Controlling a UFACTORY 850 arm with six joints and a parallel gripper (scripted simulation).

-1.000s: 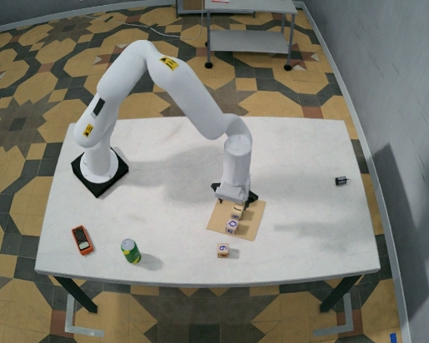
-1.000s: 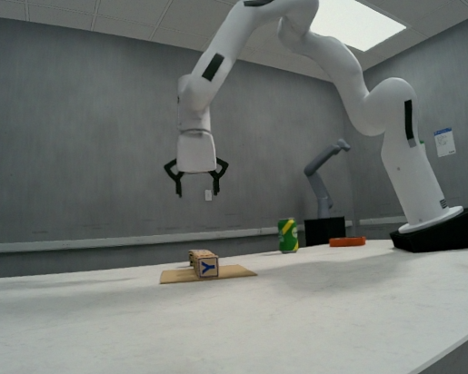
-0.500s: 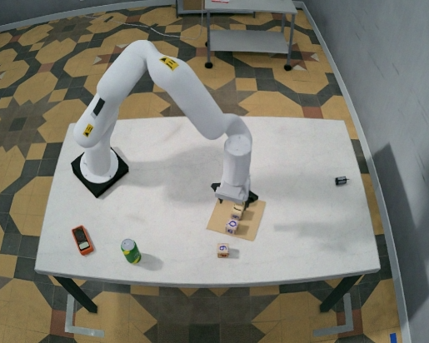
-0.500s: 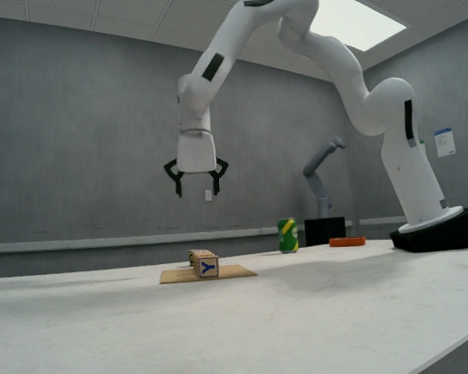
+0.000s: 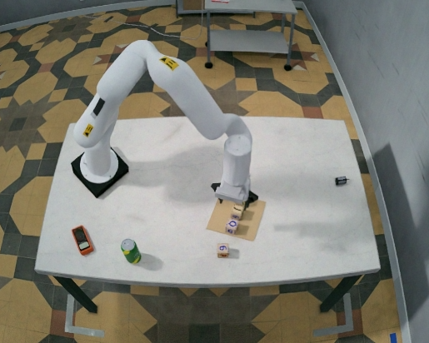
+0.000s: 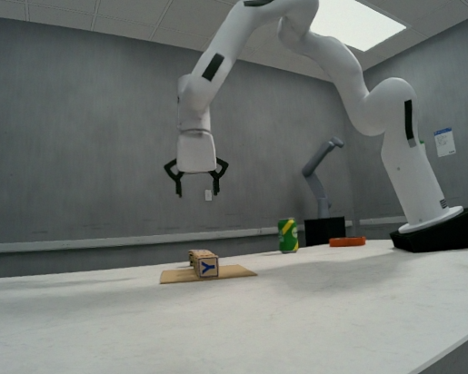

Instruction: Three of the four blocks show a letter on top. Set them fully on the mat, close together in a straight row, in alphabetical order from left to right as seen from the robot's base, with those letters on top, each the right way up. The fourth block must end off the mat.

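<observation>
A tan mat (image 5: pixel 240 221) lies on the white table, also visible in the exterior view (image 6: pixel 207 273). On it a block with a blue O on top (image 5: pixel 231 226) stands at the near end. A second block (image 5: pixel 236 212) is right behind it, and my wrist partly hides it. I cannot tell what lies further behind. From the side the blocks (image 6: pixel 204 263) line up end-on, and the nearest one shows a Y on its side face. A block with a dark 6 or 9 on top (image 5: pixel 222 250) stands off the mat, towards the front edge. My gripper (image 6: pixel 196 183) hangs open and empty well above the mat's blocks.
A green can (image 5: pixel 130 251) and an orange device (image 5: pixel 82 240) stand at the front left. A small black object (image 5: pixel 341 181) lies at the far right. My base (image 5: pixel 99 166) is at the left. A grey cart (image 5: pixel 248 29) stands beyond the table.
</observation>
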